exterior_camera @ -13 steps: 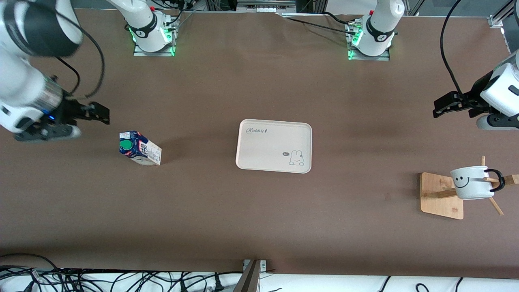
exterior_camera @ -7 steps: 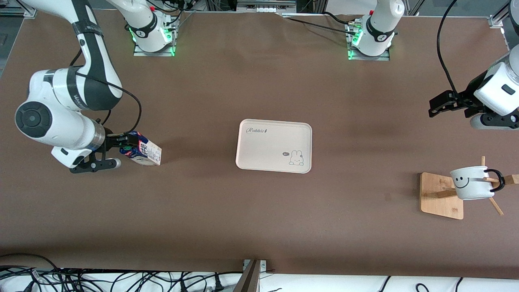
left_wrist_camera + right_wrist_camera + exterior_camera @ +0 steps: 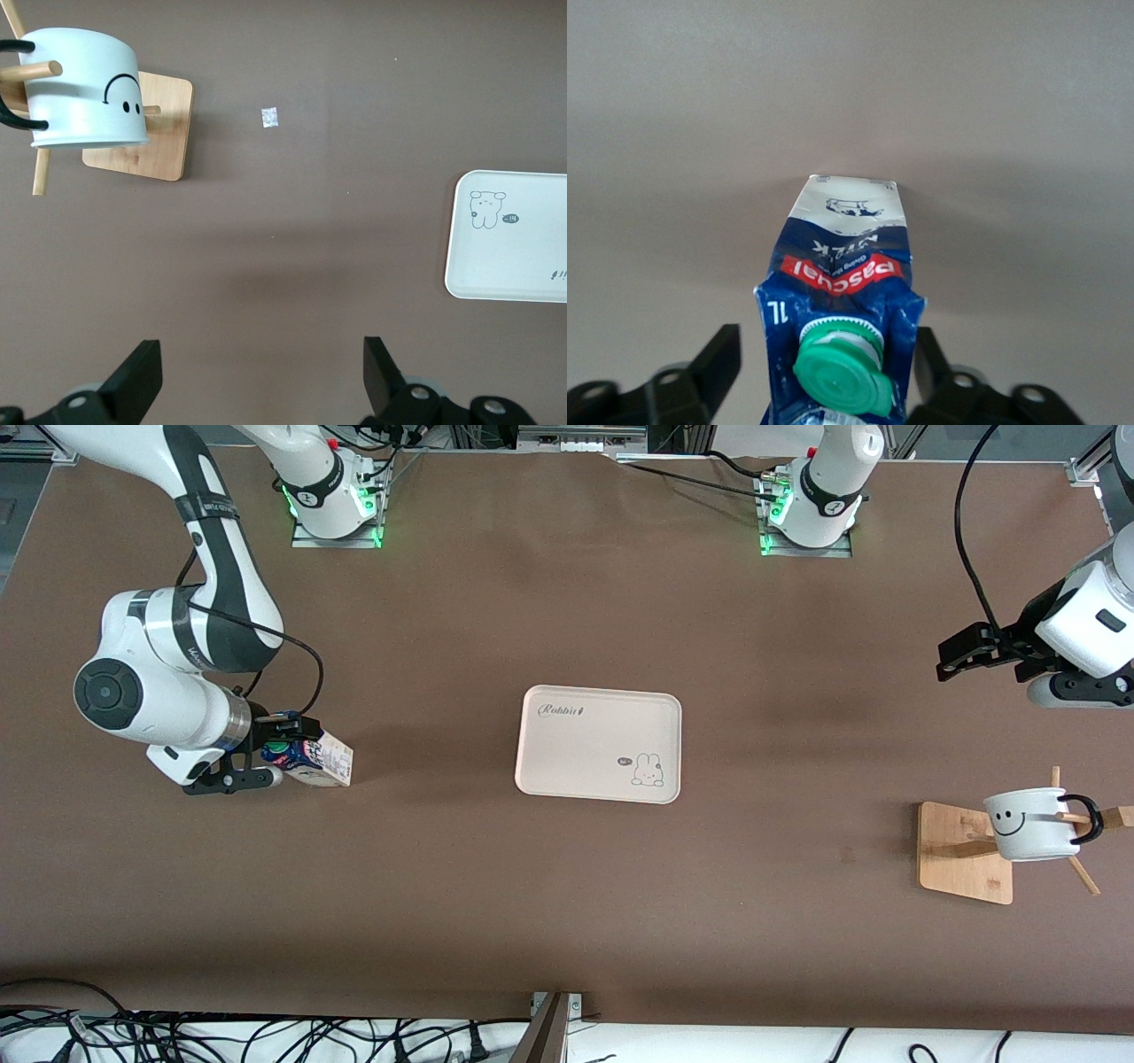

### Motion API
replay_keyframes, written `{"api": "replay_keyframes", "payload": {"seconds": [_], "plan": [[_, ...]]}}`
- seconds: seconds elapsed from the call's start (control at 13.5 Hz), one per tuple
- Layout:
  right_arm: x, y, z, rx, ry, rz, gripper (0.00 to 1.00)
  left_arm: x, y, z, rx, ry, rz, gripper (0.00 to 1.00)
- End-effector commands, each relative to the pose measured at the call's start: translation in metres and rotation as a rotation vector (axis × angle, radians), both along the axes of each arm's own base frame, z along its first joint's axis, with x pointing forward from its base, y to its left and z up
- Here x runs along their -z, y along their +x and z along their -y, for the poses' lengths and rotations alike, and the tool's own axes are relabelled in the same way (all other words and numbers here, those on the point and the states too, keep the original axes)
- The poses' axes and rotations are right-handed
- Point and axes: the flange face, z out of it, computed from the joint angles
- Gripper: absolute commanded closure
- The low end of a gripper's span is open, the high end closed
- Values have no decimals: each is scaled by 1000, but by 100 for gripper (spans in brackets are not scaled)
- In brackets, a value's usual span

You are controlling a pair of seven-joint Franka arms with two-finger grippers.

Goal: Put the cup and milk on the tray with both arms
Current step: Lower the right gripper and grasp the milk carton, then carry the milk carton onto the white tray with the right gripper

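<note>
The milk [image 3: 321, 760] is a blue and white carton with a green cap, lying tipped on the table toward the right arm's end. My right gripper [image 3: 280, 755] is down at its cap end, open, with a finger on each side of the carton [image 3: 842, 283]. One finger [image 3: 718, 359] stands apart from it and the other sits close against it. The white smiley cup [image 3: 1028, 828] hangs on a wooden peg stand [image 3: 961, 859] at the left arm's end. My left gripper [image 3: 955, 659] hovers open and empty over bare table by that stand. The cream tray [image 3: 585, 748] lies mid-table, holding nothing.
In the left wrist view the cup [image 3: 80, 88] and its stand [image 3: 142, 133] show together with a corner of the tray [image 3: 505, 257] and a small pale speck [image 3: 270, 117] on the brown table. Cables run along the table's front edge.
The right arm came almost straight down to the milk, and its fingers now straddle the carton and have narrowed. The left gripper shifted slightly, then held still.
</note>
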Motion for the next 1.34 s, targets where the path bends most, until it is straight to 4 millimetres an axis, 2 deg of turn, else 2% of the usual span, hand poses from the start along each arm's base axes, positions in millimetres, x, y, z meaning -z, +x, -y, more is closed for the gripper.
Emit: {"api": "replay_keyframes", "payload": {"seconds": [0.0,0.07,0.22,0.3,0.45,0.52,0.67,0.82,0.97,1.04,1.11,1.26], "plan": [[-8,-8,1,4,15,2,64,-6,2,0,0,24,-3,0],[-9,-8,1,4,16,5,69,-5,3,0,-2,24,-4,0],[-15,-6,-1,3,14,14,70,-6,2,-1,-2,24,-3,0],[-20,-4,-7,0,16,24,70,-6,2,-1,-2,24,-3,0],[-42,0,-31,-1,26,37,70,-6,2,-1,-2,24,-3,0],[-54,-1,-55,22,21,24,70,-6,2,-1,-2,24,-3,0],[-76,-9,-122,57,26,35,68,-6,2,-1,-3,24,-3,0],[-71,-22,-195,130,99,2,67,-5,2,-2,-3,24,-9,0],[-63,-38,-288,191,145,-3,66,-5,2,-3,-6,24,-9,0],[-59,-45,-324,227,146,10,66,-5,2,-2,-3,24,-9,0],[-57,-54,-349,243,145,13,66,-5,2,-2,-3,24,-9,0],[-48,-69,-378,248,159,33,66,-5,2,-3,-6,24,-10,0]]}}
